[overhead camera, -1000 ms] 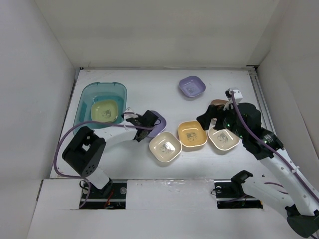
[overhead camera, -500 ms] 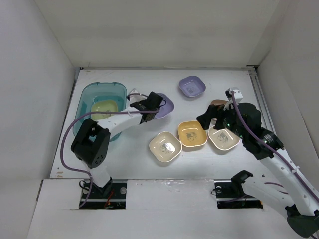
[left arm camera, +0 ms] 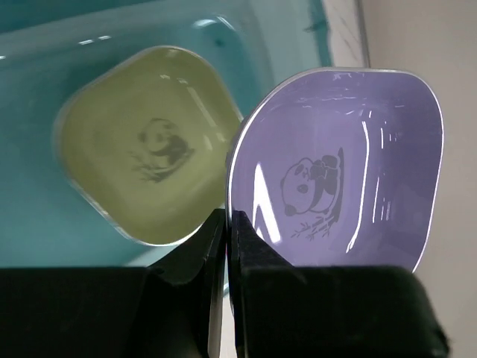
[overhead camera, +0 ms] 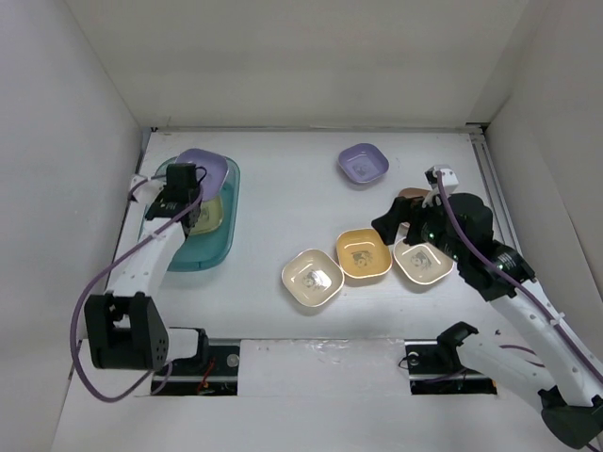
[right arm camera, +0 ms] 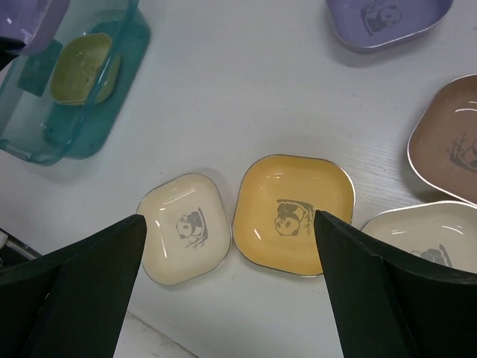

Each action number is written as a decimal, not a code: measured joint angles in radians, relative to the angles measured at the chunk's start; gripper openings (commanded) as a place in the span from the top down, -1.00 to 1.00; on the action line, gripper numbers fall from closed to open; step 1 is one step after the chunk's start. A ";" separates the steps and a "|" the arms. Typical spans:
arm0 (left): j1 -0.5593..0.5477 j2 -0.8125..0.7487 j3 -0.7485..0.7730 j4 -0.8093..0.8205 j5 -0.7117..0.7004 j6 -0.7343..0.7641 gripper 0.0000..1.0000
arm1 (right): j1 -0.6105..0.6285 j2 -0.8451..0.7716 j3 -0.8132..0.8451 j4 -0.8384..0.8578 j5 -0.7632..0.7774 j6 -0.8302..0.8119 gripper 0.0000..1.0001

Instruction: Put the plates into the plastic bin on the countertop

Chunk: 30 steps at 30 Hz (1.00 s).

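My left claw [overhead camera: 185, 191] is clenched on the rim of a purple plate [overhead camera: 205, 168], and in its wrist camera the two fingers [left arm camera: 195, 257] sit pressed together on that plate's [left arm camera: 335, 171] near edge, its panda picture facing the lens. From overhead, the plate hangs tilted over the 12 o'clock end of the teal bin [overhead camera: 185, 260], which sits on the white table [overhead camera: 283, 188] at about 9 o'clock. I cannot tell whether the plate touches the bin's rim. A green plate [overhead camera: 211, 213] lies flat on the bin floor, and in the left wrist view it [left arm camera: 145, 171] shows just at 9 o'clock of the held one. My right claw [overhead camera: 399, 220] is released, jaws spread wide with nothing between them, hovering over the table at about 3 o'clock. Through its wrist camera the right claw [right arm camera: 227, 218] frames a cream plate [right arm camera: 186, 227] and an orange plate [right arm camera: 293, 212] lying side by side and almost touching. A second cream plate [right arm camera: 425, 239] lies at 3 o'clock of the orange one. Overhead, these three form a row running from 6 toward 4 o'clock: cream plate [overhead camera: 312, 278], orange plate [overhead camera: 364, 253], second cream plate [overhead camera: 422, 262]. A brown plate [overhead camera: 412, 195] peeks out from behind the right arm, just at 12 o'clock of that row's right end. Another purple plate [overhead camera: 363, 164] lies alone at 1 o'clock, well apart from the bin.
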 measured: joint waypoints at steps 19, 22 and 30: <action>0.100 -0.002 -0.162 0.009 0.068 -0.101 -0.99 | -0.001 0.013 0.000 -0.002 -0.024 -0.001 -1.00; 0.087 -0.043 -0.162 0.022 0.087 -0.063 -0.99 | -0.001 0.013 0.000 -0.002 -0.023 -0.001 -1.00; -0.182 -0.138 -0.056 0.108 0.211 0.253 -0.99 | -0.001 0.013 0.000 -0.003 -0.005 -0.002 -1.00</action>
